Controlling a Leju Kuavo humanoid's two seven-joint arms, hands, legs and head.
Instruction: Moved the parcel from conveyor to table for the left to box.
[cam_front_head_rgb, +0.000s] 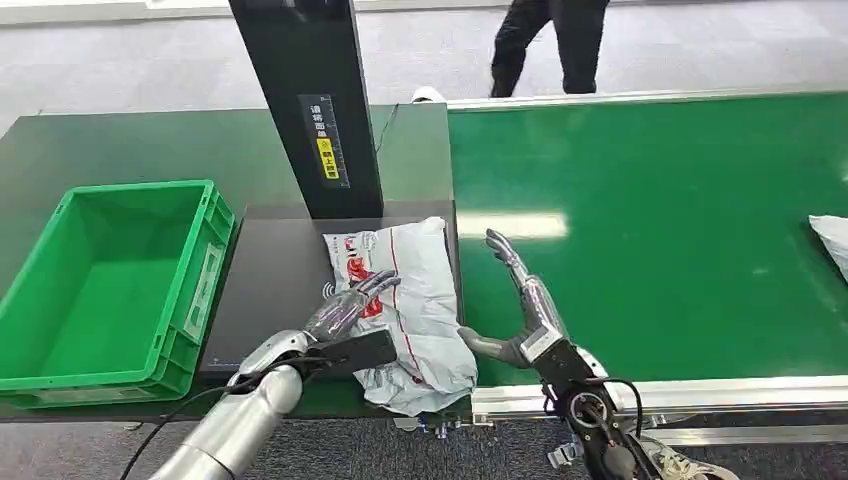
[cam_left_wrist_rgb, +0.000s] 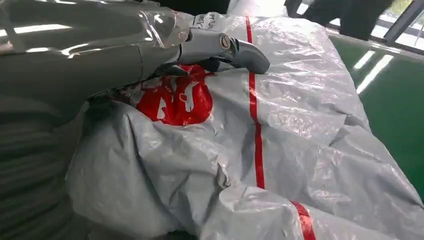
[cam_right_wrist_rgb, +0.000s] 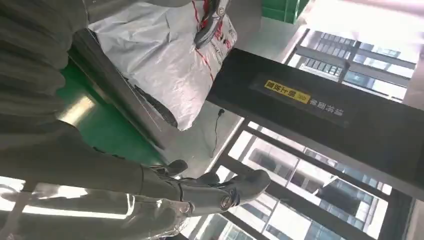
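A grey plastic parcel with red print lies on the dark table plate, its near end hanging over the front edge. My left hand rests flat on top of it, fingers stretched over the red logo; the left wrist view shows the fingers pressing on the crinkled bag. My right hand stands open just right of the parcel over the green conveyor, fingers straight, holding nothing. The right wrist view shows the parcel apart from the right hand's fingers.
A green crate sits left of the plate. A black scanner post rises behind the parcel. Another pale parcel lies at the conveyor's right edge. A person's legs stand beyond the belt.
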